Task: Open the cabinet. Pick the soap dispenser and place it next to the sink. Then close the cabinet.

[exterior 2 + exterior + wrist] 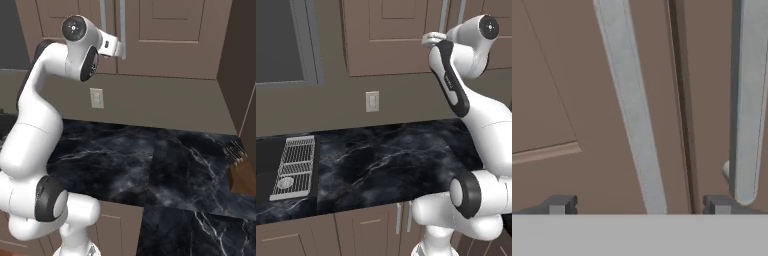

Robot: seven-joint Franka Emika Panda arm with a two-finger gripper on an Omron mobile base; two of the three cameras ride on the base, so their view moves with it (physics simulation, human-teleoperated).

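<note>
The cabinet point(386, 35) hangs on the wall above the counter, and both of its taupe doors are closed. Its two long silver bar handles point(632, 125) run side by side along the centre seam. My gripper point(639, 206) is open and right up at the doors, and the left door's handle runs between its fingertips point(559, 205). The right door's handle point(749, 100) stands just outside the other fingertip. In the right base view the white hand point(114, 47) reaches the handles. The sink point(266, 165) lies at the counter's far left with a pale grid rack point(295, 167). The soap dispenser is hidden.
A black marble counter point(391, 150) stretches below the arm. A pale wall switch point(372, 101) sits on the backsplash. A grey-framed window point(281, 40) is left of the cabinet. A wooden knife block point(240, 175) stands at the counter's right end. Base cupboards point(366, 230) line the front.
</note>
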